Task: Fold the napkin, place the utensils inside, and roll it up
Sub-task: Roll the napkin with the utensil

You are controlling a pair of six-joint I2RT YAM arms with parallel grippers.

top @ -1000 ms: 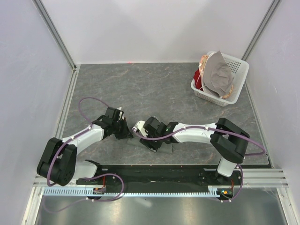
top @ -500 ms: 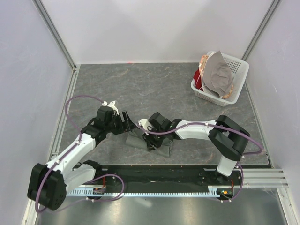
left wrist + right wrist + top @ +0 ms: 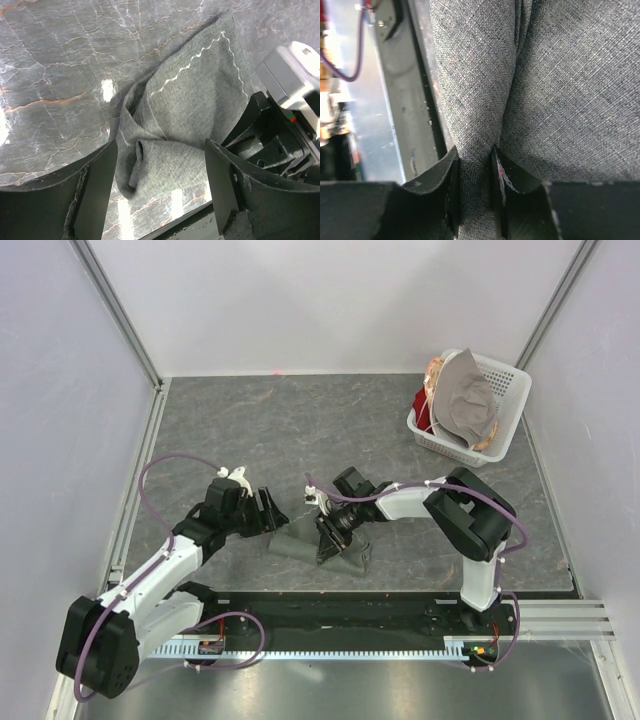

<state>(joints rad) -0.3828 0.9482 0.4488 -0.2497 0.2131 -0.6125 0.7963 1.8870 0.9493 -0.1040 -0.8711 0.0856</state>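
Jaws of your right gripper (image 3: 476, 167) are clamped on a ridge of the napkin (image 3: 295, 543), which lies bunched by the table's (image 3: 300, 420) near edge. Your left gripper (image 3: 160, 170) hangs open at its left end. A one-sided pull could drag the bundle undone.

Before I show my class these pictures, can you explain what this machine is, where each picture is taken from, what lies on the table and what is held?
Two white-and-black robot arms stand at a table's near edge. One picture looks down from above; the others come from wrist cameras. On the grey marbled tabletop lies a bunched dark grey-green cloth napkin. The right gripper pinches a fold of it; the left gripper is open beside it, holding nothing. A white plastic basket of pale cloth stands far right.
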